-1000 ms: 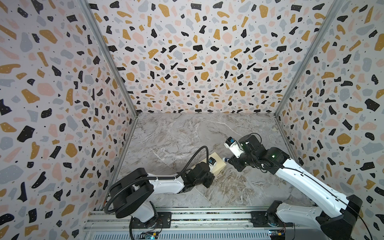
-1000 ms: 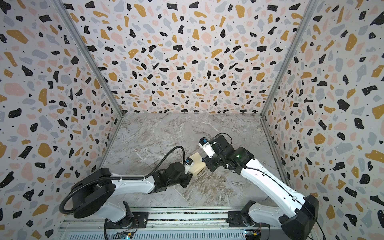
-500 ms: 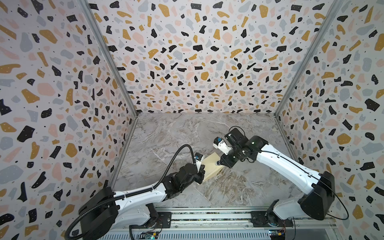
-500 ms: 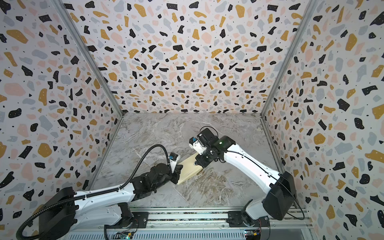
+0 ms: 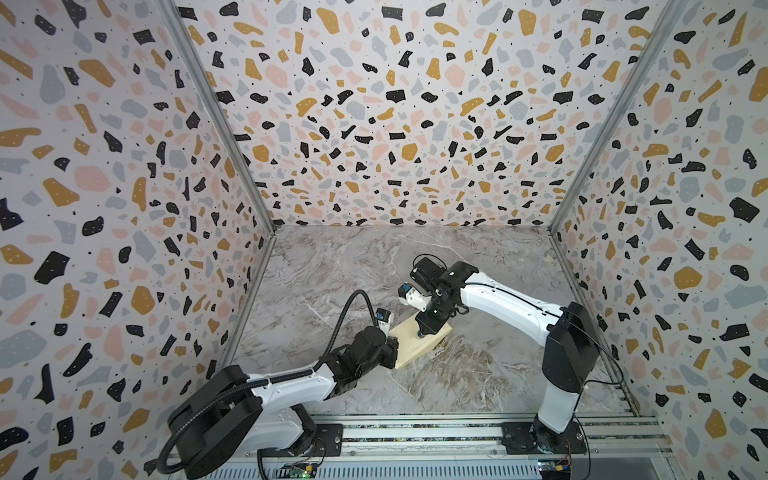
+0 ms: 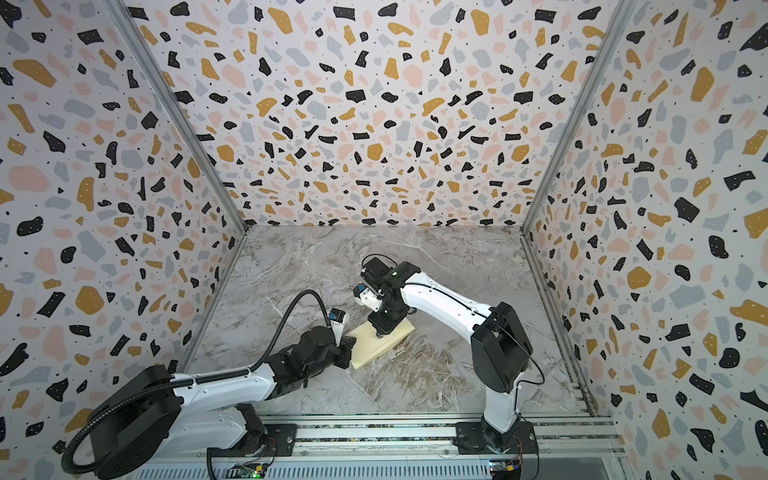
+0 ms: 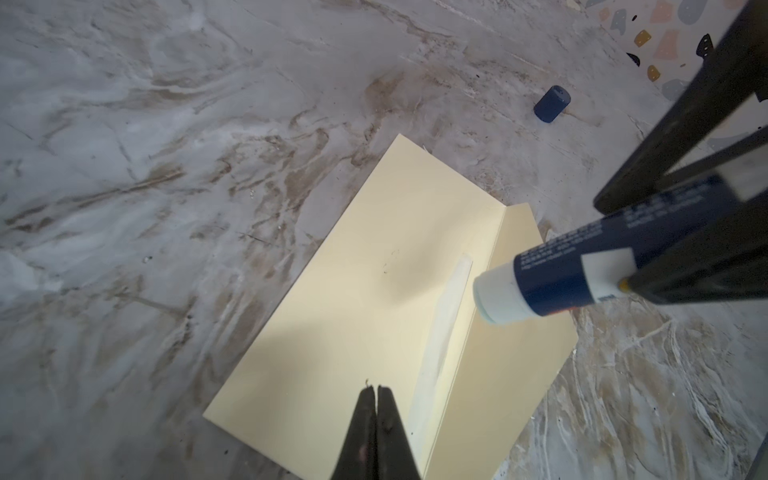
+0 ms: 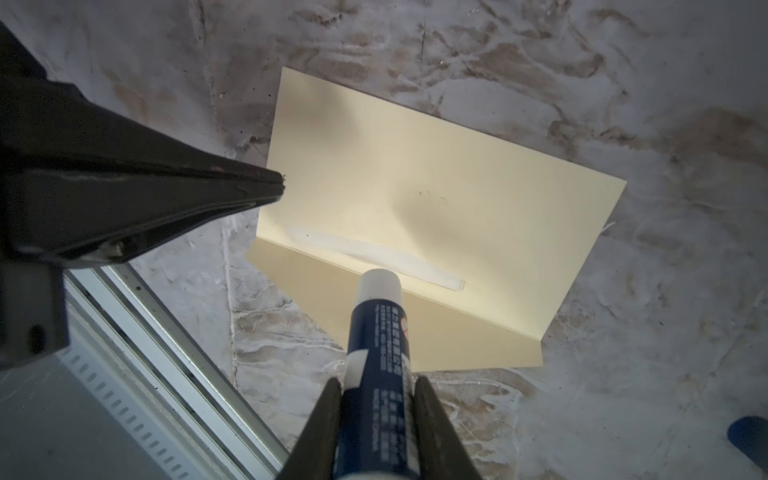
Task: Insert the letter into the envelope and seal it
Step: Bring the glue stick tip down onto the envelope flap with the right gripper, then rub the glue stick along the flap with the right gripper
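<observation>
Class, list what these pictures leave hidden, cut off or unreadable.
- Letter: unseen in every view; the envelope may hide it.
- Glue stick label: blurred in both wrist views.
- Blue cap: cut off by the right wrist view's edge.
- Envelope's middle in both top views: covered by the right gripper.

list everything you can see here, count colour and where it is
envelope: one, pale cream-yellow, flat on the table between the arms, flap open
glue streak: one, white, on the envelope body along the flap fold
glue stick: one, dark blue with a white tip, held over the envelope, tip near the flap fold
cap: one, dark blue, on the table apart from the envelope
table: one, grey marble pattern
walls: three, speckled terrazzo, around the table
rail: one, silver, along the front edge
left tool: one, black, shut, tips over one short end of the envelope
right tool: one, black, shut on the glue stick
</observation>
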